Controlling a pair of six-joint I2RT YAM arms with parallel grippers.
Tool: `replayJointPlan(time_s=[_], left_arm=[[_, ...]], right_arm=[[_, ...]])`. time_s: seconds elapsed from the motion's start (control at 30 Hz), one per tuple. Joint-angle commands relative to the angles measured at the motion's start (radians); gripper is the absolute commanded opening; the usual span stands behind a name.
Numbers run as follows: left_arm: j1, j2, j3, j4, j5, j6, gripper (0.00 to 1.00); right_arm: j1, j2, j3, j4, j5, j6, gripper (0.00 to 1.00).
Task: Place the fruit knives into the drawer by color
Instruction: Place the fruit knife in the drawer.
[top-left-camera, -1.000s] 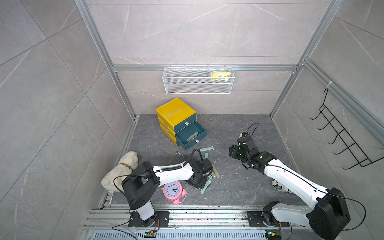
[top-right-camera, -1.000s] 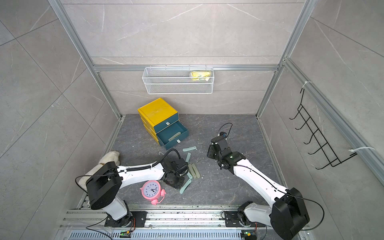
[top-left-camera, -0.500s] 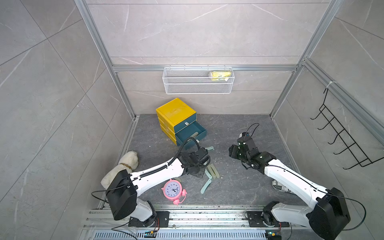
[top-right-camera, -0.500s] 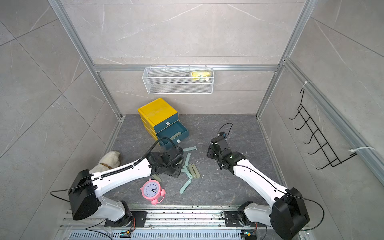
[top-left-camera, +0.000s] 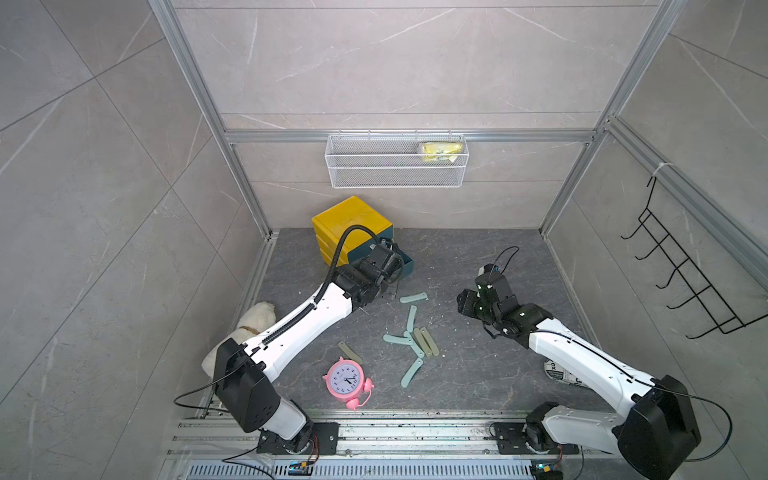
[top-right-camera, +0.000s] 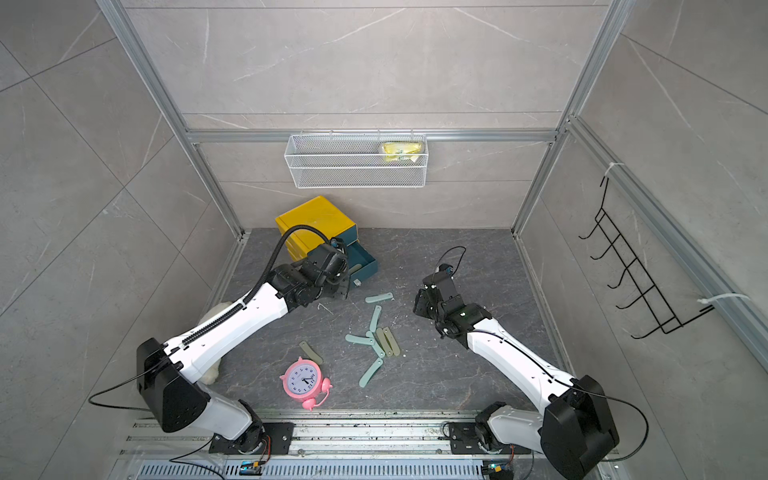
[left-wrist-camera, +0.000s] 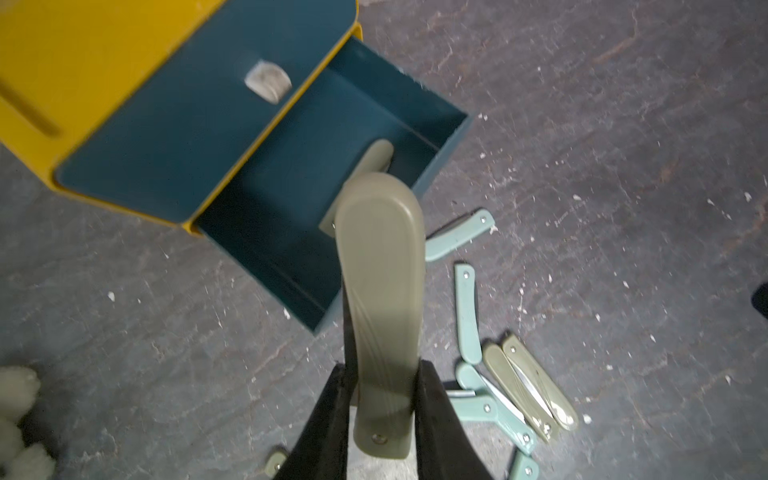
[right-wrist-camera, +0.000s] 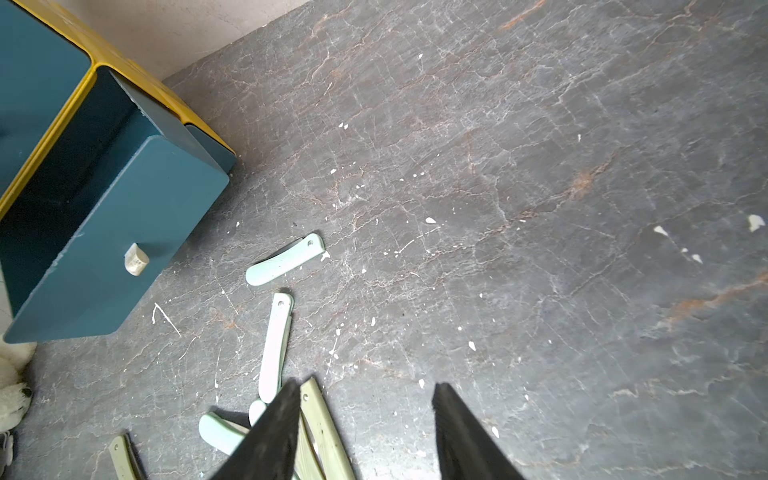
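Observation:
My left gripper is shut on a folded olive-green fruit knife, held over the open teal drawer of the yellow cabinet. Another olive knife lies inside that drawer. In both top views the left gripper hangs above the drawer. Several mint knives and olive knives lie scattered on the dark floor, one olive knife near the clock. My right gripper is open and empty, hovering right of the pile.
A pink alarm clock lies near the front rail. A white plush toy sits under the left arm. A wire basket hangs on the back wall, a black hook rack on the right wall.
My left arm has risen from the knife pile by the clock and swung back to the drawer, carrying the olive knife. The right arm has stayed put.

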Motion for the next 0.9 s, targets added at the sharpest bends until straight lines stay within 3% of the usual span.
replayJointPlan(time_s=[0.0, 0.17, 0.37, 0.63, 0.77, 0.87], left_arm=[[0.012, 0.084, 0.066, 0.072, -0.093, 0.095, 0.23], [0.037, 0.220, 0.151, 0.066, -0.237, 0.129, 0.22], [0.076, 0.322, 0.225, 0.046, -0.241, 0.121, 0.24], [0.076, 0.317, 0.226, 0.046, -0.219, 0.112, 0.49], [0.074, 0.261, 0.228, 0.041, -0.185, 0.099, 0.59], [0.064, 0.194, 0.214, 0.042, -0.140, 0.072, 0.73]], right_arm=[[-0.006, -0.007, -0.014, 0.012, -0.011, 0.008, 0.54], [-0.009, -0.010, -0.018, 0.016, -0.018, 0.003, 0.54], [-0.009, -0.009, -0.022, 0.022, -0.035, -0.001, 0.54], [-0.010, 0.003, -0.013, 0.022, -0.123, -0.049, 0.58], [-0.009, 0.036, -0.004, 0.003, -0.206, -0.079, 0.59], [-0.006, 0.054, -0.016, -0.001, -0.257, -0.102, 0.56]])
